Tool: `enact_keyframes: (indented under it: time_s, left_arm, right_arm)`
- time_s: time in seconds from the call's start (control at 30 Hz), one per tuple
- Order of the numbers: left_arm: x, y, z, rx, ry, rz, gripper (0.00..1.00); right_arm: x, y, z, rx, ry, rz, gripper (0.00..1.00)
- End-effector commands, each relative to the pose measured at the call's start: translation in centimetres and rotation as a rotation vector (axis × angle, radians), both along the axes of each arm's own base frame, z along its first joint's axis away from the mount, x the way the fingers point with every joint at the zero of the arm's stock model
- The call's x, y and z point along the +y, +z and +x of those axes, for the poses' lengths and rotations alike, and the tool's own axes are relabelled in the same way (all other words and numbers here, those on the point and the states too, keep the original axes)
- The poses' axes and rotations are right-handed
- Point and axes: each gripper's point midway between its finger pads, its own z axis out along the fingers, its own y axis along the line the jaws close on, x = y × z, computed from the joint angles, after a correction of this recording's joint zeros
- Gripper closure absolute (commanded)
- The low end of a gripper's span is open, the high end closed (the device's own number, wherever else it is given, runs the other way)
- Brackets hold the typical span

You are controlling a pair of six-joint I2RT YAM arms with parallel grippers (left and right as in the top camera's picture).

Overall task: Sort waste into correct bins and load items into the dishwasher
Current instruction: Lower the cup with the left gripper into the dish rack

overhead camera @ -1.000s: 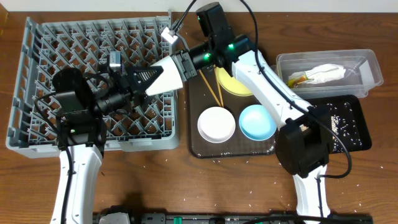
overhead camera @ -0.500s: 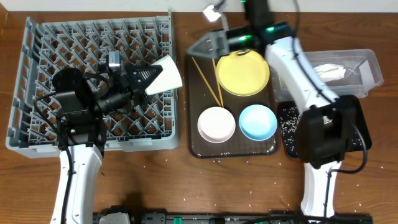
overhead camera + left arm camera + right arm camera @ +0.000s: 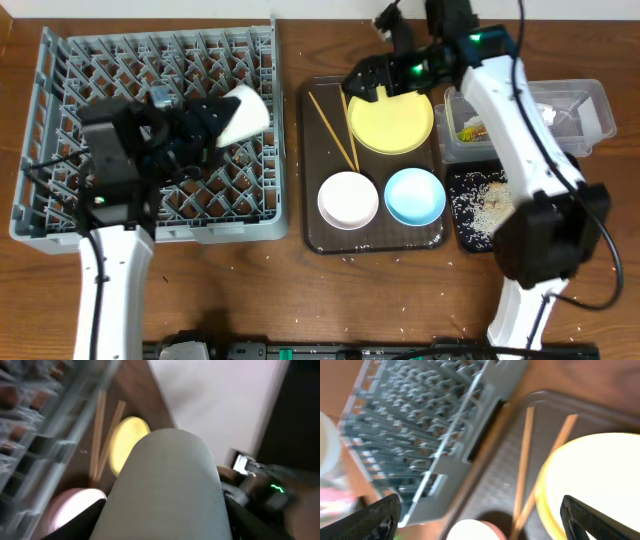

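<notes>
We're pinching the cup (image 3: 243, 110), probably light, stiff and slick, by its walls in the left gripper (image 3: 213, 122) over the rack (image 3: 60, 120), the right gripper (image 3: 362, 80) gaping near the plate (image 3: 395, 125).

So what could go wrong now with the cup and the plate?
1. The left tool holds the small white cup tilted over the dish rack. Let go like that, it might tip sideways on the pegs instead of sitting neatly.
2. The right tool is open over the edge of the yellow plate. The plate lies flat on the brown tray, so it may slip when grabbed, and the tool could bump the chopsticks beside it.
</notes>
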Motion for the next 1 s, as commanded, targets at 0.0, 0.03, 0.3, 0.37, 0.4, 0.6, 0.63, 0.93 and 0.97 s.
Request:
enact_keyframes:
  time_s: [0.0,0.03,0.3,0.37,0.4,0.6,0.63,0.93,0.97]
  left_arm:
    - [2.5,3.1,0.4,-0.108,0.034,0.269,0.78]
    - [2.9,3.4,-0.2,-0.088,0.038,0.316,0.78]
    - [2.0,1.9,-3.9,0.08,-0.02,0.485,0.77]
    - [1.7,0.4,-4.9,0.149,-0.034,0.562,0.77]
    - [1.6,-0.3,-5.2,0.179,-0.044,0.601,0.77]
    - [0.1,-4.6,-6.6,0.359,-0.124,0.768,0.78]
    - [-0.1,-5.2,-6.6,0.38,-0.138,0.787,0.78]
    - [-1.2,-11.9,-5.5,0.597,-0.249,0.861,0.78]
    - [-1.2,-12.5,-5.5,0.618,-0.257,0.865,0.78]
  right_arm:
    - [-2.4,1.9,0.5,-0.118,-0.065,-0.139,0.01]
    - [-2.8,2.1,0.4,-0.126,-0.079,-0.158,0.01]
    - [-4.1,1.8,-0.6,-0.106,-0.085,-0.225,0.01]
    - [-4.2,1.6,-0.8,-0.095,-0.086,-0.233,0.01]
    - [-4.2,1.6,-0.8,-0.092,-0.086,-0.234,0.01]
    - [-4.3,1.4,-1.1,-0.081,-0.084,-0.237,0.01]
    - [-4.3,1.4,-1.1,-0.078,-0.084,-0.238,0.01]
    - [-4.4,1.2,-1.5,-0.06,-0.081,-0.243,0.01]
    - [-4.4,1.2,-1.5,-0.059,-0.081,-0.244,0.01]
